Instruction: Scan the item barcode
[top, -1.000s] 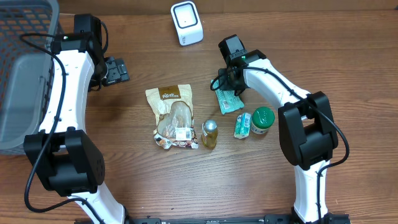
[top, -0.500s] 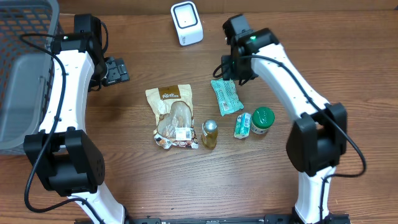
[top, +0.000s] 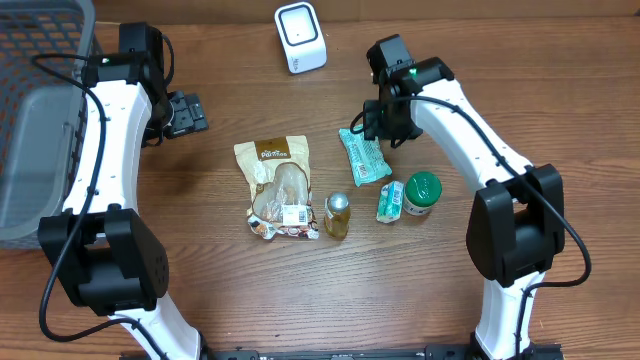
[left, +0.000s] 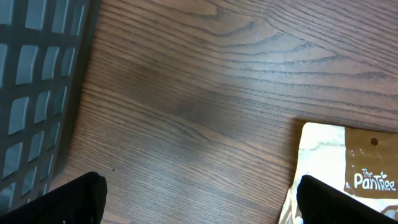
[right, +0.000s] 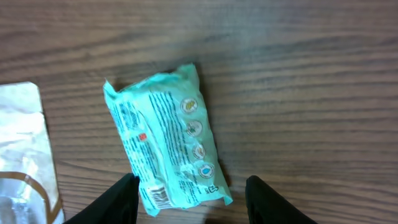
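green snack packet (right: 165, 140) lies flat on the wooden surface (top: 560, 90), printed back side up, small barcode patch near its lower end in the right wrist view; nothing grips it. right tool (right: 194, 200) hangs just above the packet's near end, both fingers (right: 118, 200) about half open, one on each side, neither touching the wrapper as far as the view shows. from overhead the packet sits under and just left of the right arm's wrist, in front of the white scanner (top: 300, 38) and apart from it. left tool (top: 188, 112) is well away on the left, near the grey basket (top: 40, 60), its fingers spread to the corners of the left wrist view, holding nothing; bare wood under it. other goods on the surface: brown pantree bag (top: 277, 185) left of the packet, a small yellow bottle (top: 338, 215) standing just beside the bag's lower right corner, a small green-and-white carton (top: 390, 201) touching a green-lidded jar (top: 422, 193), both just below the packet
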